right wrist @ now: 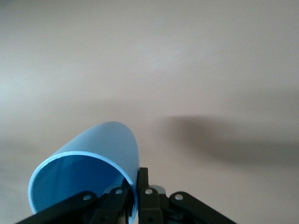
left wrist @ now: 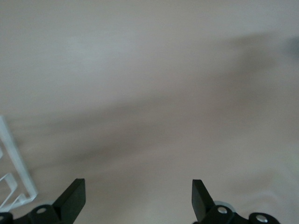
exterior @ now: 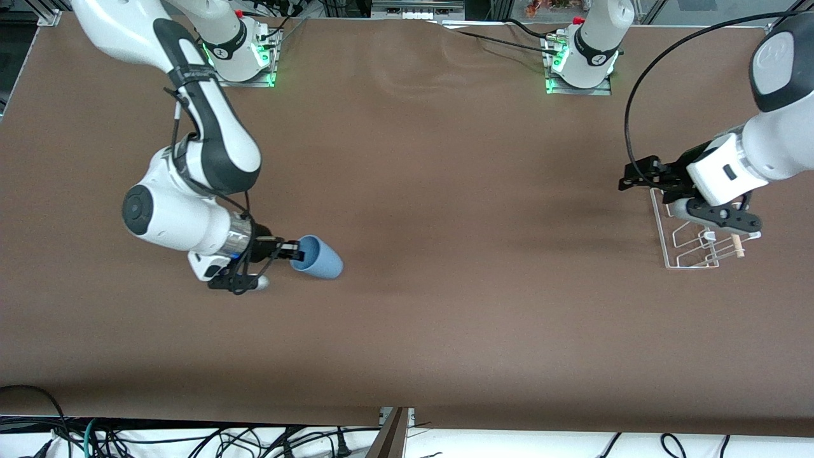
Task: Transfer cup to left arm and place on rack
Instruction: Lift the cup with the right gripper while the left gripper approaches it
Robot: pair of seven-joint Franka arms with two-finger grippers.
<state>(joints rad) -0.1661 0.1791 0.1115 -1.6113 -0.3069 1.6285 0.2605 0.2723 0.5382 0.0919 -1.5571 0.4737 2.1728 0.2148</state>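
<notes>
Two grippers are showing: the right gripper (exterior: pixel 294 249) is pinching the rim of the blue cup (exterior: pixel 318 257), holding it sideways over the table (exterior: pixel 445 191). The left gripper (exterior: pixel 629 177) is waiting wide open and empty above the white rack (exterior: pixel 690 245). No writing is readable.

**Where everything sits right now**

Cup (exterior: pixel 318 257) toward the right arm's end of the tabletop (exterior: pixel 445 305), tipped on its side, open mouth facing the right claw (exterior: pixel 296 250). Rim pinched there, one finger inside and one outside. Rack (exterior: pixel 696 245) way off at the left arm's end, well apart from the cup. Left claw (exterior: pixel 629 178) up over the tabletop just beside the rack, fingers spread with nothing between them. Lots of bare tabletop between the two claws.
</notes>
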